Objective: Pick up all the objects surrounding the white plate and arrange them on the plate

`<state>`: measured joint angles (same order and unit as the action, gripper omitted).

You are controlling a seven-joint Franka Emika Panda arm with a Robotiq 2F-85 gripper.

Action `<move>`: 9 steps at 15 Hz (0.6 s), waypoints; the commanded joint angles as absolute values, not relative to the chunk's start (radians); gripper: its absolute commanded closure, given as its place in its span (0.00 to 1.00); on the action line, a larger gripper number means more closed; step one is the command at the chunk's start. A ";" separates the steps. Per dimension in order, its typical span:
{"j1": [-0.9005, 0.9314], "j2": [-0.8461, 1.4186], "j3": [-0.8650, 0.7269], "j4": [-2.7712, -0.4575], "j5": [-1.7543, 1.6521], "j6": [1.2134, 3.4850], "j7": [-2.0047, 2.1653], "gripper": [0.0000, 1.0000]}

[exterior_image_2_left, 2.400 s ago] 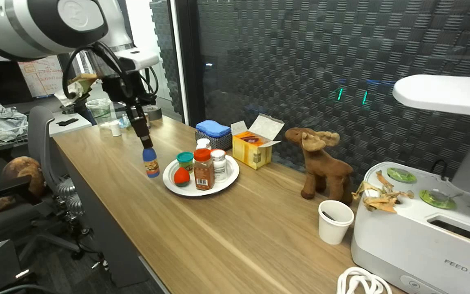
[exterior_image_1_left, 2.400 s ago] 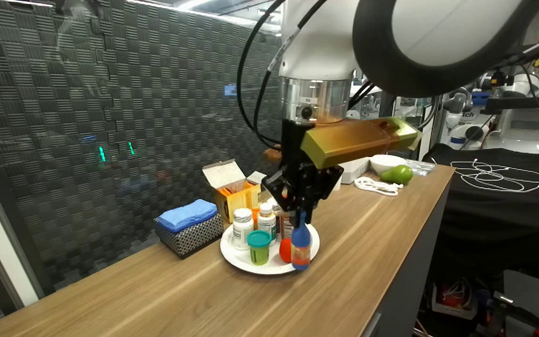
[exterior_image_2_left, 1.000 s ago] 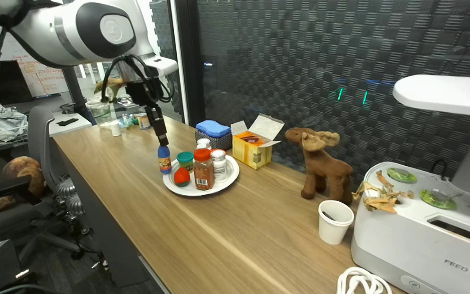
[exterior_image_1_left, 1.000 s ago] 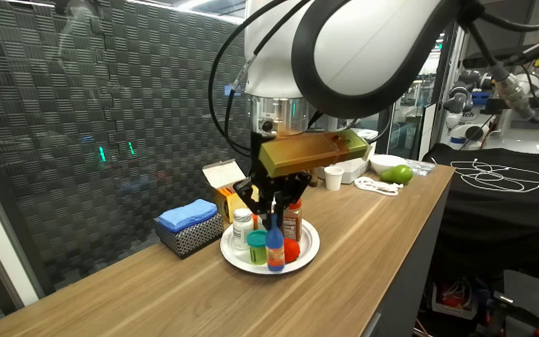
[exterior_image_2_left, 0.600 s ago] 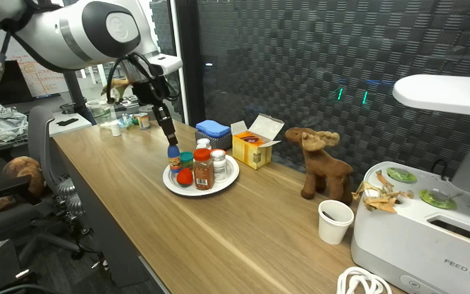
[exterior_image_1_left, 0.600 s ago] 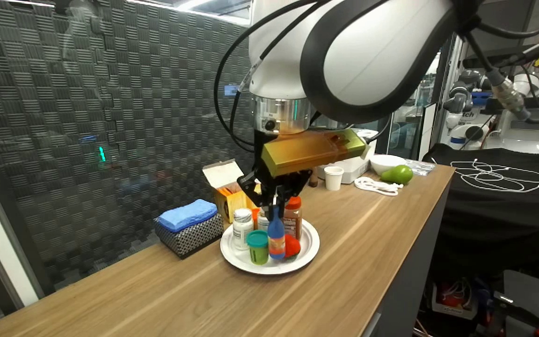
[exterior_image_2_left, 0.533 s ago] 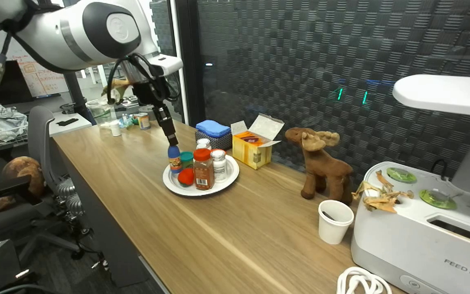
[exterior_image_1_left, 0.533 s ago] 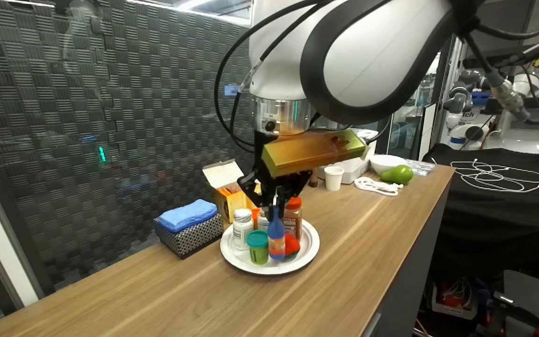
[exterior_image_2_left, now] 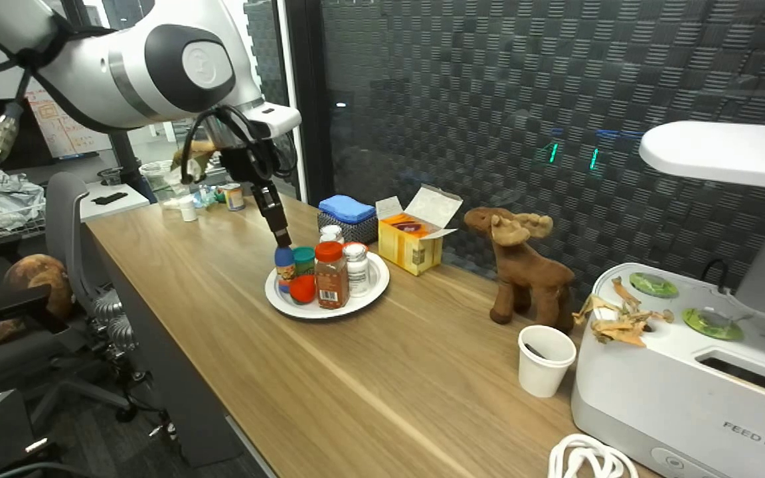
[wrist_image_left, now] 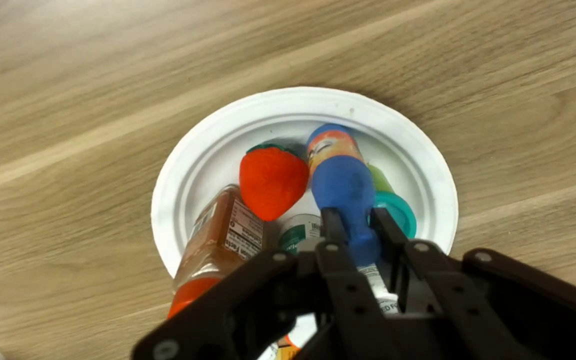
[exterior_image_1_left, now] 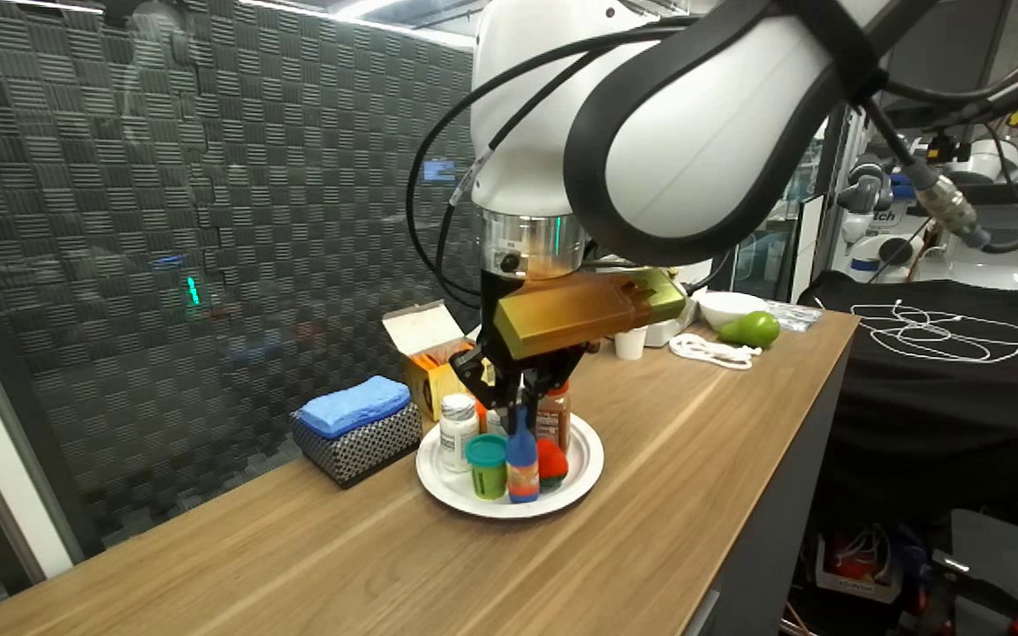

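Placement is your step in hand, by the look of it: the gripper [wrist_image_left: 356, 215] pinches the blue bottle [wrist_image_left: 344, 185] by its neck, a jaw on either side, and the bottle is close to upright at the plate [wrist_image_left: 298, 102], inside the rim, in the gap between the fruit [wrist_image_left: 273, 182] and the tub [exterior_image_1_left: 489, 468]. The fruit is just beside it, perhaps touching. Whether the base bears on the plate or hangs slightly above, you cannot tell from these views. The jar [exterior_image_2_left: 331, 275] and the white bottles [exterior_image_2_left: 357, 272] also stand on the plate, so I judge most of the gathering done and this piece among the last.

Your next move calls for settling before letting go. If the base isn't down, ease it lower until it takes its own weight; a drop, however slight, could tip something this slim at the top. Then part the jaws gently, only as far as the neck needs: in the wrist view the tub's lid shows just beside one of them and one of the white bottles near the other, so spreading widely might nudge either. Back out upward along the neck, since going sideways may drag the bottle into the fruit.
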<state>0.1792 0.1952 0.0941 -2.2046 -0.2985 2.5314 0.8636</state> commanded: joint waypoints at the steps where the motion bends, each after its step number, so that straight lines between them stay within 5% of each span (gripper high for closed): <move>1: 0.201 0.207 0.066 -2.203 -0.314 2.575 0.897 0.95; 9: 0.216 0.215 0.045 -2.203 -0.323 2.590 0.906 0.95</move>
